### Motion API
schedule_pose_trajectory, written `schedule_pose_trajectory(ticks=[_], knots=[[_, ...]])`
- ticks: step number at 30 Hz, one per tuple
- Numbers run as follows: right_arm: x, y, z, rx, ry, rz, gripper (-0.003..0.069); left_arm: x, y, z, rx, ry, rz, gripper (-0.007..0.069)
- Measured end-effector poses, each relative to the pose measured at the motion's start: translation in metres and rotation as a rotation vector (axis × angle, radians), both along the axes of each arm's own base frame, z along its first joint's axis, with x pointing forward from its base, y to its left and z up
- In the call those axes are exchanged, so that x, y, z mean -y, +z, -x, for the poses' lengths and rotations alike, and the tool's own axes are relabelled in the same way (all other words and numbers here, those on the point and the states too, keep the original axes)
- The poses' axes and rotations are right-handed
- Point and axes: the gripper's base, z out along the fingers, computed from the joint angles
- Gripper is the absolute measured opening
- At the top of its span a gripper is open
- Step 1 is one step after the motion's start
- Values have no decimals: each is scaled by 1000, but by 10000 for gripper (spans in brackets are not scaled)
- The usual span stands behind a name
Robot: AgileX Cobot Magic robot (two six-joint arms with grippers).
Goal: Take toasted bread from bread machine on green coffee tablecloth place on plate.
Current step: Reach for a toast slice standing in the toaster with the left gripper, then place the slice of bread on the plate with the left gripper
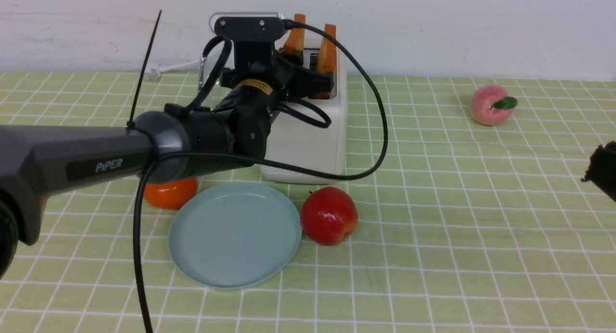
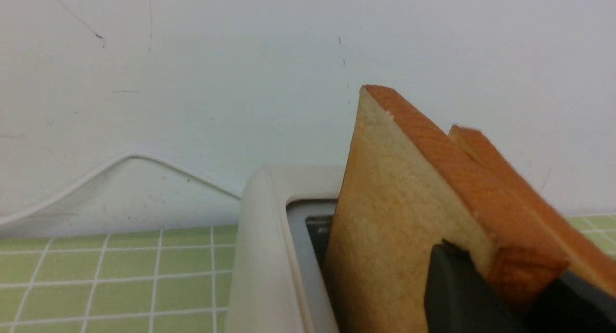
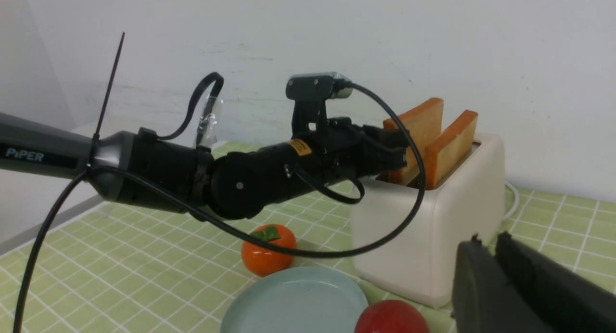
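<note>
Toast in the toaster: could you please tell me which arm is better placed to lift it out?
Left. The left gripper grips a slice in the toaster; the right gripper sits shut, far off to the side.

On pale yellow-green checked tablecloth (image 1: 457,227) over the table, at the back by the wall: boxy cream-white two-slot toaster (image 1: 308,140). Upright in its slots, side by side: two square golden-tan toast slices (image 1: 328,49). At the left slice (image 2: 399,217), left hand (image 1: 320,85). Before the toaster, round pale blue-grey plate (image 1: 192,256); behind its left edge, round orange fruit (image 1: 171,194); just right of it, red apple (image 1: 329,216). Far right at the back, pink peach (image 1: 488,107).
</note>
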Motion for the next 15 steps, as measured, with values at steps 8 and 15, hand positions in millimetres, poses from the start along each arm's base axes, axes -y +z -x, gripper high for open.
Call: schedule_pose_trajectory(ticks=[8, 15], knots=[[0, 0, 0, 0, 0, 0, 44, -15, 82, 28, 136, -9, 64, 99], [0, 0, 0, 0, 0, 0, 21, -24, 135, 77, -31, -196, 35, 99]])
